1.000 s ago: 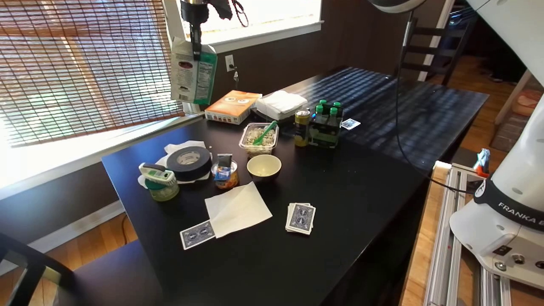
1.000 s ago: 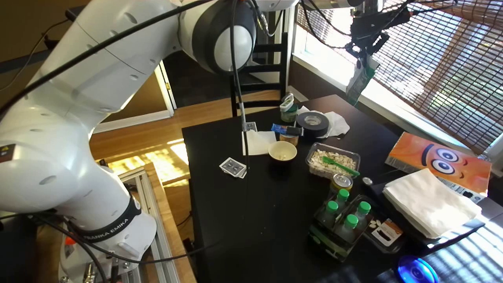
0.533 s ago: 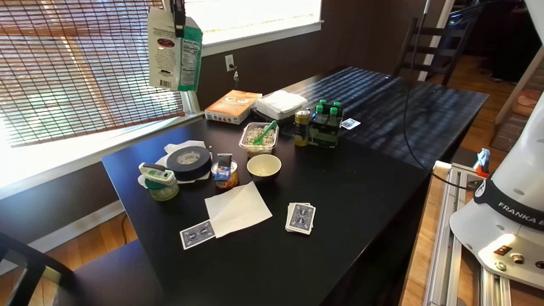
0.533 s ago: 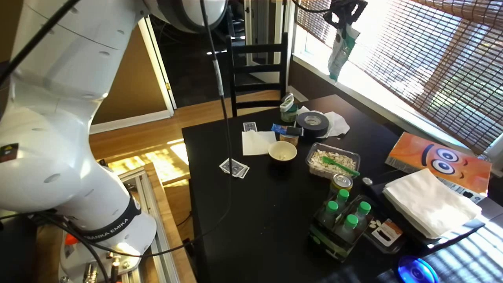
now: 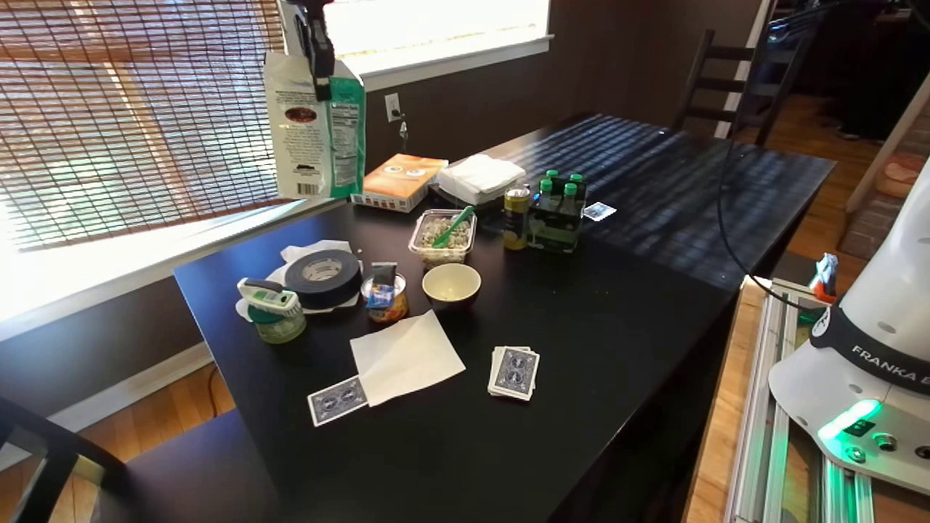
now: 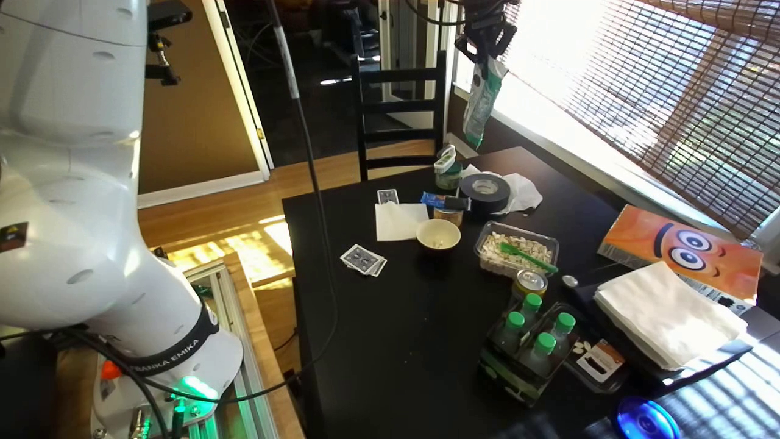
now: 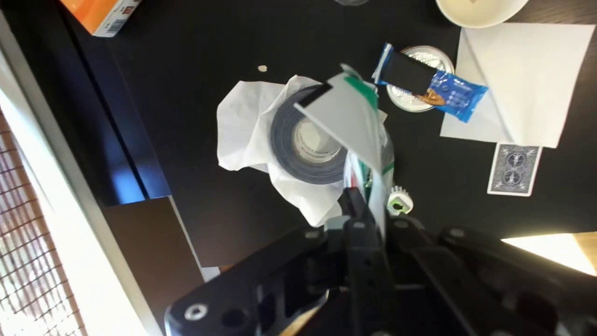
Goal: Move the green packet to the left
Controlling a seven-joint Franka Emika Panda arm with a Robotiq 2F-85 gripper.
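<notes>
The green packet [image 5: 311, 149] hangs upright in the air above the window-side part of the table in an exterior view. Its white back panel and green side show. It hangs slightly tilted in an exterior view [image 6: 481, 110], its bottom above the table's far end. My gripper [image 5: 322, 83] is shut on the packet's top edge; it also shows in an exterior view [image 6: 485, 64]. In the wrist view, the packet's white top flap [image 7: 354, 119] stands between the fingers [image 7: 368, 207] and hides part of the tape roll below.
Below lie a dark tape roll [image 7: 308, 135] on white paper and a brush on a green-lidded jar [image 5: 280, 319]. Nearby are a can with a blue snack bar [image 5: 385, 298], a bowl [image 5: 452, 283], a clear food tub [image 5: 443, 236], bottles [image 5: 556, 218] and an orange box [image 5: 399, 181].
The held packet rose, then sank again, and moved away from the orange box toward the table end with the tape roll. The light on the robot base has turned green.
</notes>
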